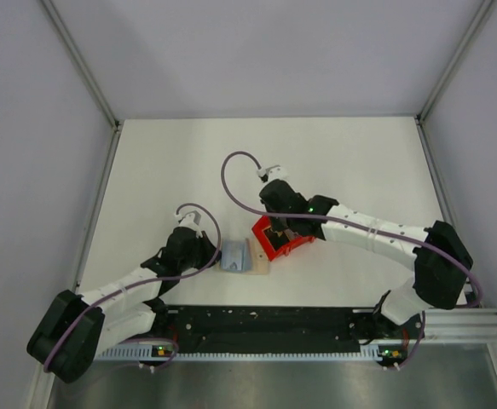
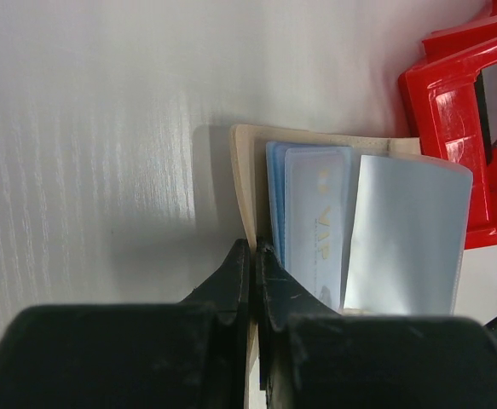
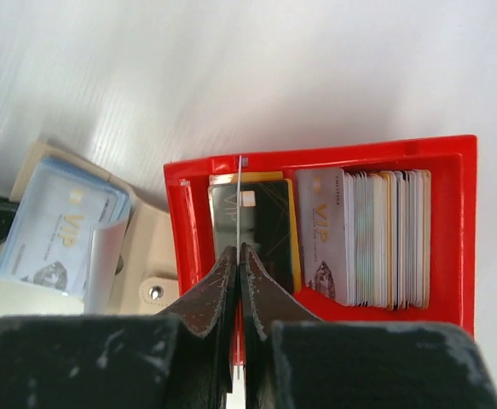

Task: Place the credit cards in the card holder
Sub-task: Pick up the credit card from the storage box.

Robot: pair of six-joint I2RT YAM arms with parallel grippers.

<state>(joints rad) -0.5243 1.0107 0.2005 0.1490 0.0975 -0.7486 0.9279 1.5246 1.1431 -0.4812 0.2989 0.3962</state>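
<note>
Right gripper (image 3: 239, 252) pinching thin card (image 3: 240, 200) edge-on over tray (image 3: 316, 158); left gripper (image 2: 253, 249) clamping holder (image 2: 246, 170) edge; lifting straight advised.

White arm links (image 1: 363, 232), black joints, purple cables (image 1: 231, 183).

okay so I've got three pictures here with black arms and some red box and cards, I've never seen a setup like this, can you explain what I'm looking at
These are two robot arms bolted to a white table. One picture looks down from above; the other two come from cameras on each wrist. On the table lie an open beige card holder, with pale blue cards in its pockets, and a red tray with more cards. The left gripper is shut on the card holder's edge. The right gripper, over the tray, is shut on a thin card held on edge.
</note>
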